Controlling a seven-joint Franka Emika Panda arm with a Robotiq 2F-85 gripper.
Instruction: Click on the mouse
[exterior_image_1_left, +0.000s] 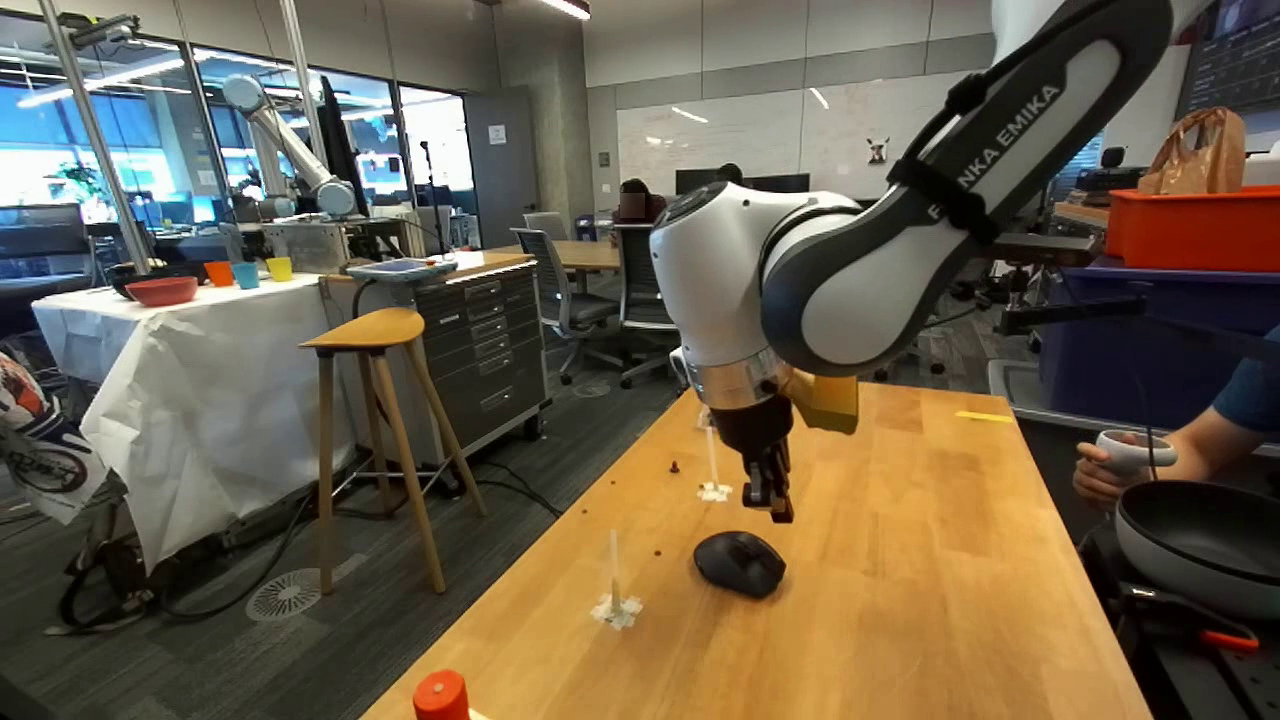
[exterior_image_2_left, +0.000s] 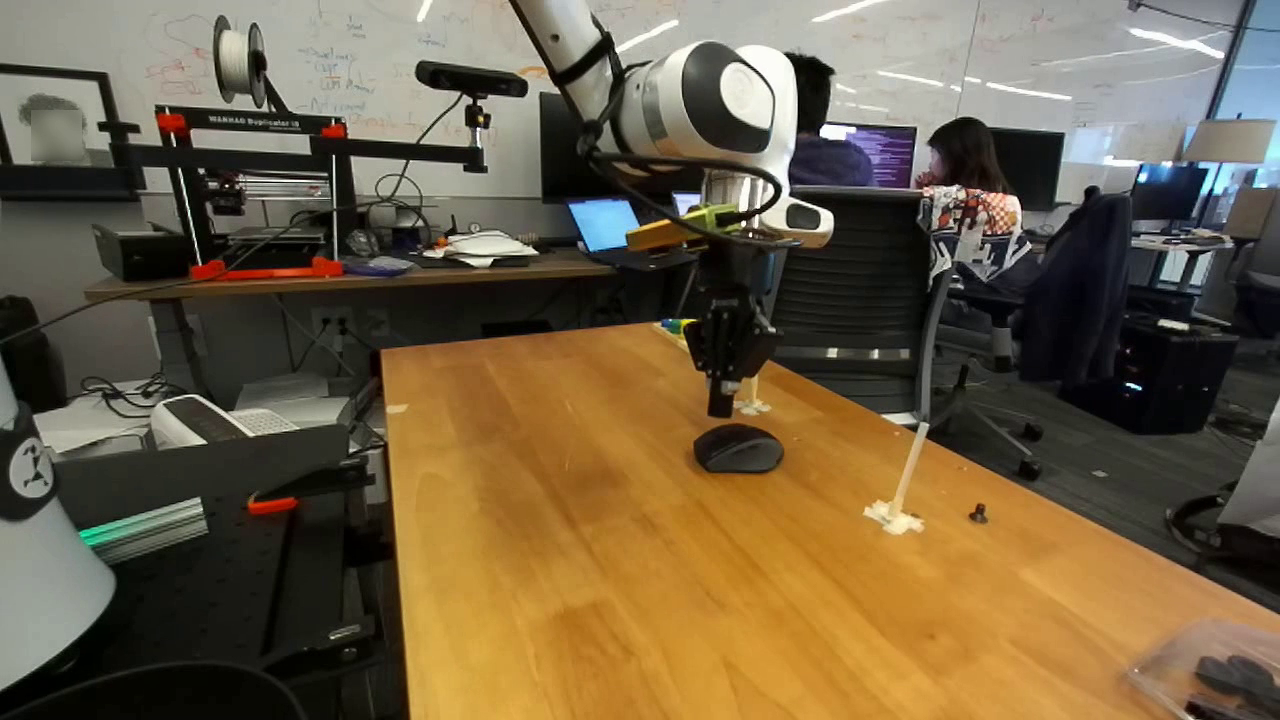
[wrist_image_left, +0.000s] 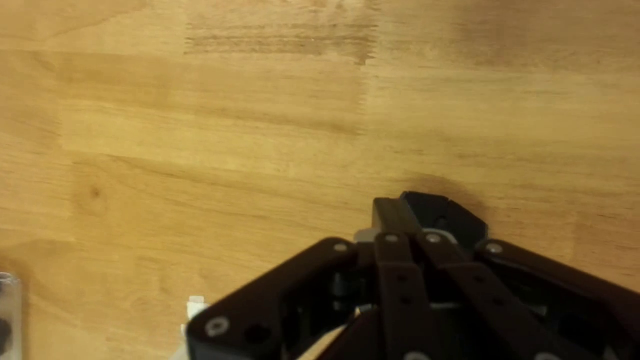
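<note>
The black domed mouse (exterior_image_1_left: 740, 565) lies flat on the wooden table (exterior_image_1_left: 930, 560); it also shows in an exterior view (exterior_image_2_left: 738, 449). My gripper (exterior_image_1_left: 778, 508) points down with its fingers together and nothing seen between them. Its tips (exterior_image_2_left: 721, 405) hang a little above the mouse, with a gap visible in an exterior view. In the wrist view, the closed fingertips (wrist_image_left: 397, 212) cover much of the mouse. Only its dark front end (wrist_image_left: 445, 215) shows beyond and to the right of the tips; the rest is hidden behind the fingers.
Upright pale sticks taped to the table stand near the mouse, one (exterior_image_1_left: 614, 575) and another (exterior_image_2_left: 910, 470). A small dark screw-like piece (exterior_image_2_left: 978, 514) lies near the edge. A clear container (exterior_image_2_left: 1200, 650) holds dark items. A red-orange cap (exterior_image_1_left: 441, 695) stands at the table corner.
</note>
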